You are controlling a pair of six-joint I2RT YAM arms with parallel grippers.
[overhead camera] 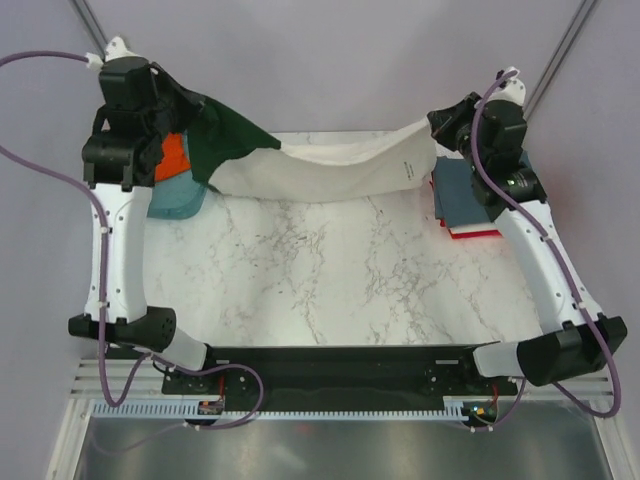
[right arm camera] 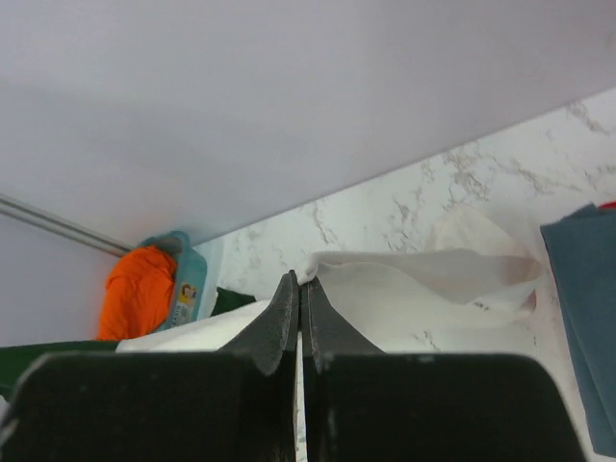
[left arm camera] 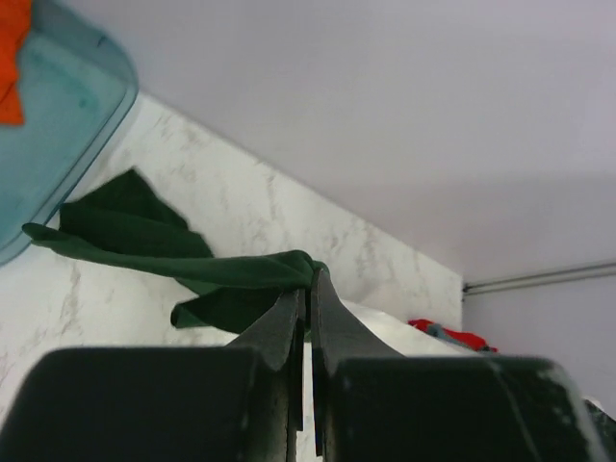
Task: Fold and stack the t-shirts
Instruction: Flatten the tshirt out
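Item: cream t-shirt (overhead camera: pixel 330 170), green-sleeved, is hanging stretched along the worktop's (overhead camera: pixel 330 285) far edge. Left end effector (left arm camera: pixel 310 277) is pinching its green sleeve by the far-left corner. Right end effector (right arm camera: pixel 300 285) is pinching its cream cloth by the far-right corner, beside the folded slate-blue t-shirt (overhead camera: pixel 462 195).

White marble-patterned table (overhead camera: pixel 330 285) against plain pale grey walls (overhead camera: pixel 320 60).

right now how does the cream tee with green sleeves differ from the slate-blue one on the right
Pose: the cream tee hangs stretched between the left tool and the right tool, each shut on one end; the slate-blue tee lies folded on a red tee.
Colour: the cream tee has a dark green sleeve; the slate-blue tee looks plain.
Both are cloth tees at the table's far side.
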